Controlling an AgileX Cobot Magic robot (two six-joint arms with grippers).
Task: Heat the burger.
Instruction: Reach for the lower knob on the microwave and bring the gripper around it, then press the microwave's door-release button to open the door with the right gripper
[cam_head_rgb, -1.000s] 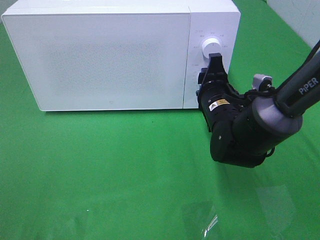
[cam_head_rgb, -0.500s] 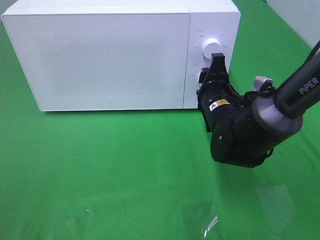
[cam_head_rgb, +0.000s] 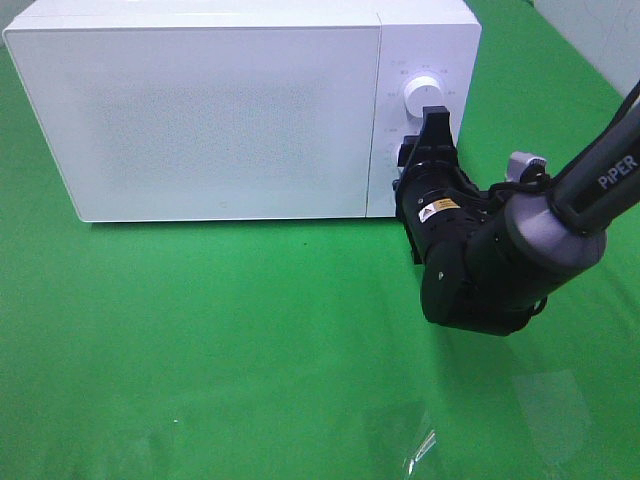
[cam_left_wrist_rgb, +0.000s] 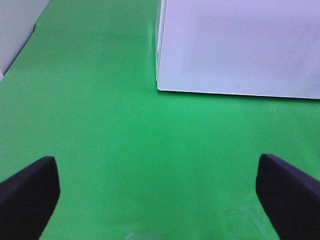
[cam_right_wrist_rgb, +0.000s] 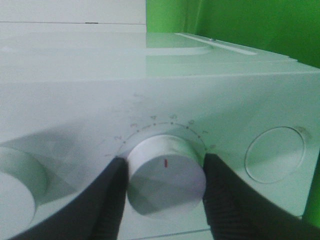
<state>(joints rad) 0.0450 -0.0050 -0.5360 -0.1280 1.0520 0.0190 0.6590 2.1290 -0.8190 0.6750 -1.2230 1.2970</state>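
The burger is hidden; no view shows it. The white microwave (cam_head_rgb: 220, 110) stands at the back with its door closed. My right gripper (cam_head_rgb: 430, 125) reaches onto its control panel below the upper dial (cam_head_rgb: 421, 91). Up close, my right gripper (cam_right_wrist_rgb: 165, 162) is shut on the lower knob (cam_right_wrist_rgb: 167, 182), a white knob with a red mark, with a black finger (cam_right_wrist_rgb: 112, 200) pressed against each side. My left gripper (cam_left_wrist_rgb: 157, 175) hangs open over the green cloth in front of the microwave, holding nothing.
The green cloth (cam_head_rgb: 200, 340) covers the table around the microwave. A round button (cam_right_wrist_rgb: 274, 155) sits beside the held knob, and the other dial (cam_right_wrist_rgb: 15, 182) on its opposite side. A clear plastic scrap (cam_head_rgb: 420, 445) lies near the front edge.
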